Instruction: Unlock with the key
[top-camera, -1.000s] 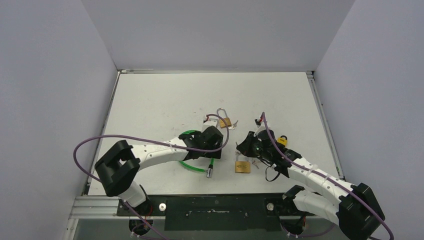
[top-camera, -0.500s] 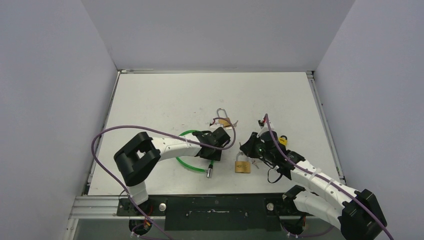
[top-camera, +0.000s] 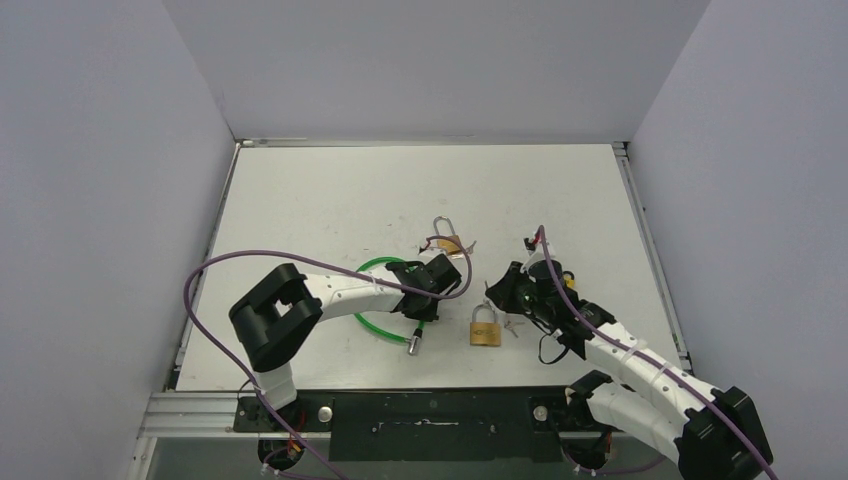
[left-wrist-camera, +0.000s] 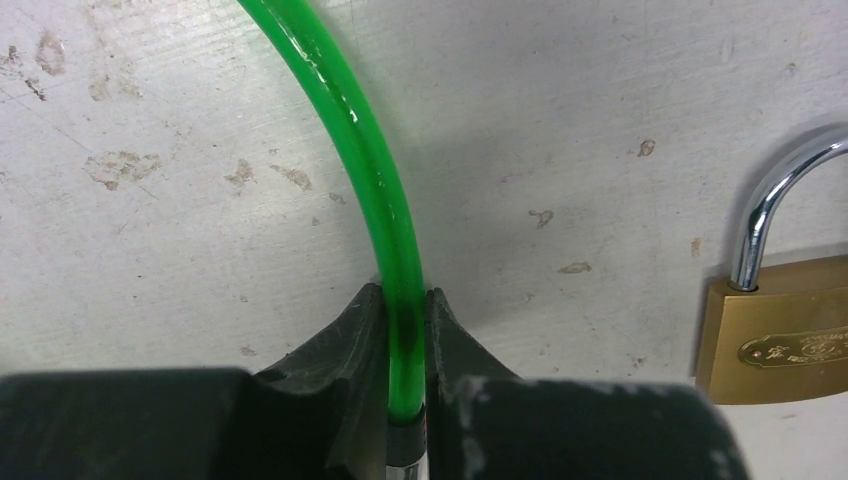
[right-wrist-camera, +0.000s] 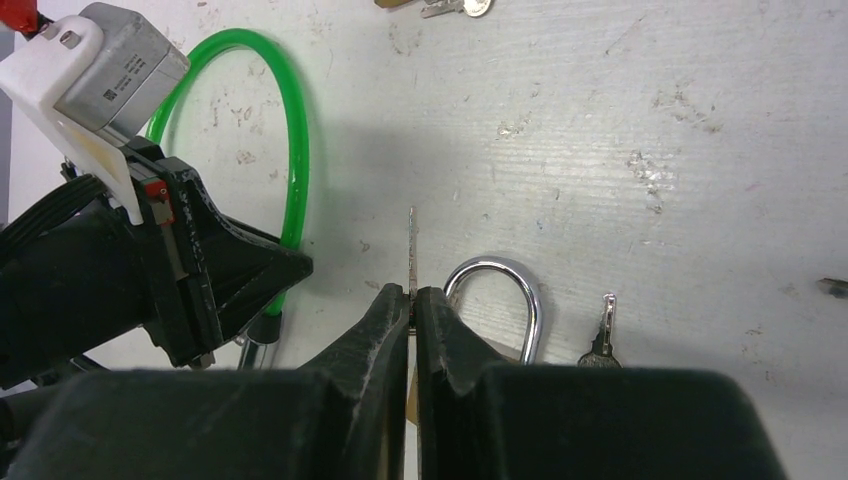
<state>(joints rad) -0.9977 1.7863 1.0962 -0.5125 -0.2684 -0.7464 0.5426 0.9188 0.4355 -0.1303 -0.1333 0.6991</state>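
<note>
Left gripper (left-wrist-camera: 405, 310) is clamping the green cable (left-wrist-camera: 352, 130), jaws pinched tight. Right gripper (right-wrist-camera: 412, 300) is pinching the key (right-wrist-camera: 412, 250). Brass padlock (top-camera: 485, 328) is lying lower centre in the top view.

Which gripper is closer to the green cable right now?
Left. The left gripper is clamped on the green cable; the right gripper, pinching a key, sits to the cable's right, not touching it.

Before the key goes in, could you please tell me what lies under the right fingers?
The right fingers pinch a thin key blade; below them the silver shackle of the padlock shows. Its body and keyhole are covered by the fingers in the wrist view.
</note>
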